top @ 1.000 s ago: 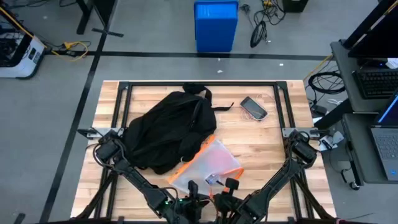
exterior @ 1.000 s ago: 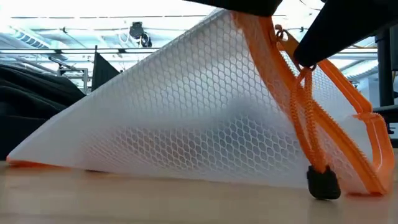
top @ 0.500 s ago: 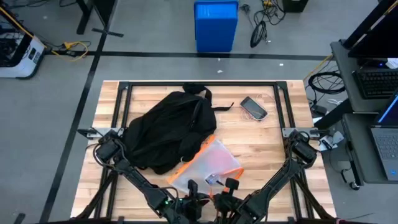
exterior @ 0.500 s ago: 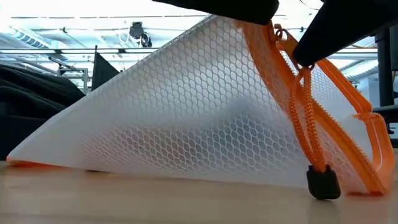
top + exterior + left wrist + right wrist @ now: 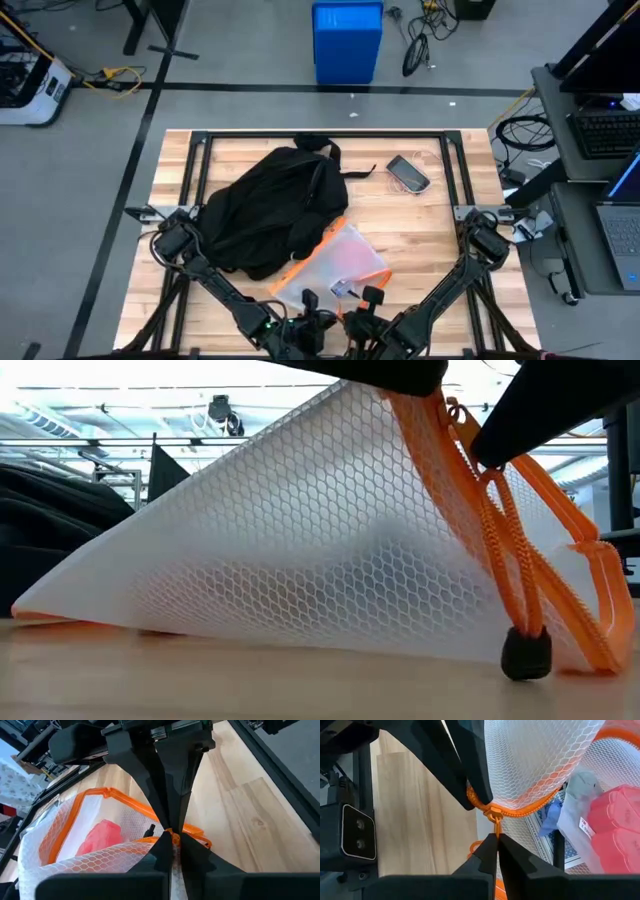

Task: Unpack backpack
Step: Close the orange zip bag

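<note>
Two pincers on mesh pouch (image 5: pixel 335 262)

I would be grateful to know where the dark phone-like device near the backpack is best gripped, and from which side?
Grip the dark device across its two long edges, coming straight down from above. It appears to lie flat and alone on the wooden table, angled diagonally and apart from the backpack, so the gripper should turn to match that slant; being so flat, it probably offers only its edges.
</note>
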Robot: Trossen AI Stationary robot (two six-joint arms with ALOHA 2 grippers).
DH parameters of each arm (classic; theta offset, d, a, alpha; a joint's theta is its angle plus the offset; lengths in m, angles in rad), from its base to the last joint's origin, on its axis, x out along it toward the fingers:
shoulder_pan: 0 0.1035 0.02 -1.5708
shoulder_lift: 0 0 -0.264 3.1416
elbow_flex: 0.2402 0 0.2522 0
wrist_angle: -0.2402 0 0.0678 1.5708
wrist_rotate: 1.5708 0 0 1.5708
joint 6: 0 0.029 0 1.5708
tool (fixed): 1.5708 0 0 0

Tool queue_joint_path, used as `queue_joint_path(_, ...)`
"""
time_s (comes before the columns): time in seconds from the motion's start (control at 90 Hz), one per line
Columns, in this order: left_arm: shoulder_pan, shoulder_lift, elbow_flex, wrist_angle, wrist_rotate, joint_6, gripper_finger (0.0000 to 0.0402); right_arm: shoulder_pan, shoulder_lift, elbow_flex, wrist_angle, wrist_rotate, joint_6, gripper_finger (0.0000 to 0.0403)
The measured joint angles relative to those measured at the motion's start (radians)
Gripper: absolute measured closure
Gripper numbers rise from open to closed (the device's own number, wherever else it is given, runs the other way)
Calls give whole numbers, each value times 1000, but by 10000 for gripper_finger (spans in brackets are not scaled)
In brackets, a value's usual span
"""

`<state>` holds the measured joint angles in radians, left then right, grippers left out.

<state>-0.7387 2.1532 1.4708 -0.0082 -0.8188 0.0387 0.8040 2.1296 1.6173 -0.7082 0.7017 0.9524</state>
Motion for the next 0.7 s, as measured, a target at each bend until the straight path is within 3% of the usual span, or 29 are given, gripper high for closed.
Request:
queue_joint_path(0.256, -1, 0, 0, -9, -15, -2, 399, 9, -5, 8, -4, -41, -46, 386)
queue_joint_path(0.7, -1, 0, 0, -19, -25, -6, 401, -2, -6, 9, 3, 10, 37, 242)
